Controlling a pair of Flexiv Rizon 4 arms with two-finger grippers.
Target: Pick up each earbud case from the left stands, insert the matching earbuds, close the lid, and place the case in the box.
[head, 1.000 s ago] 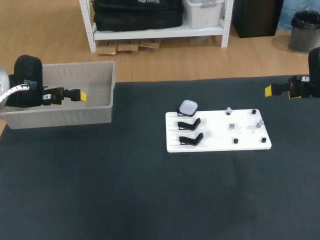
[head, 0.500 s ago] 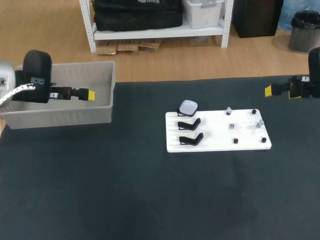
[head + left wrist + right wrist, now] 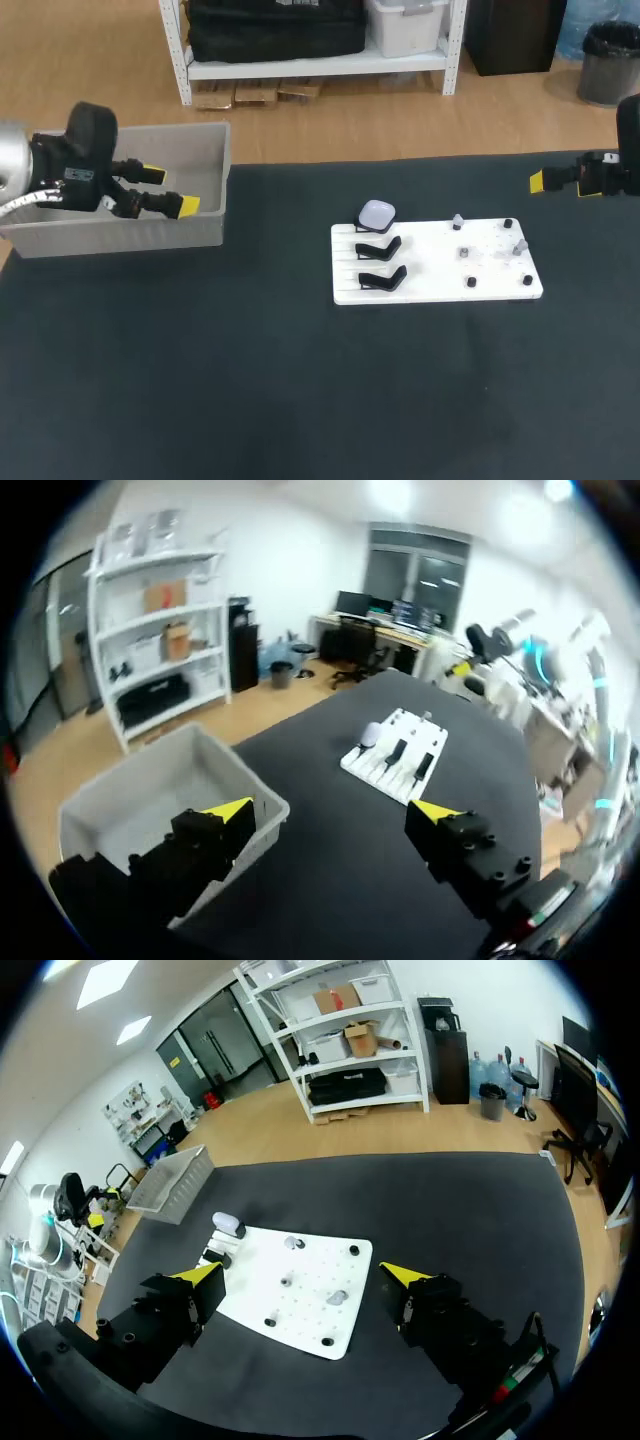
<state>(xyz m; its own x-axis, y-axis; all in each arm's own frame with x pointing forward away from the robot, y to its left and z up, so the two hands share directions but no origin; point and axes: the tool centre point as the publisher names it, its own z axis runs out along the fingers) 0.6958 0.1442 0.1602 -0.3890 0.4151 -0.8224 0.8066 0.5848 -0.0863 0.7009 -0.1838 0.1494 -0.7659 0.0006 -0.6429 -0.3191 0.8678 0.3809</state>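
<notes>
Left gripper (image 3: 170,189): released, its two yellow-tipped fingers spread wide with nothing between them; it hangs over the near right corner of the grey box (image 3: 120,236), which lies directly under and beside it at the table's left edge. What lies inside the box cannot be made out. In the left wrist view, the white stand board (image 3: 412,742) lies well ahead of this gripper, across bare dark table surface (image 3: 250,380). Board, left column: one pale earbud case (image 3: 377,213) sits on the rearmost stand, lid shut as far as can be judged; the two black stands (image 3: 380,247) nearer the front edge carry nothing. Board, right portion: several small pegs and small grey pieces (image 3: 458,221), too small to identify with certainty. Right gripper (image 3: 302,1278): released, fingers wide apart and empty, held at the table's right edge, well apart from the board. In the right wrist view, the board lies ahead of and below it, and the case sits at the board's far corner, the one nearest the box.
</notes>
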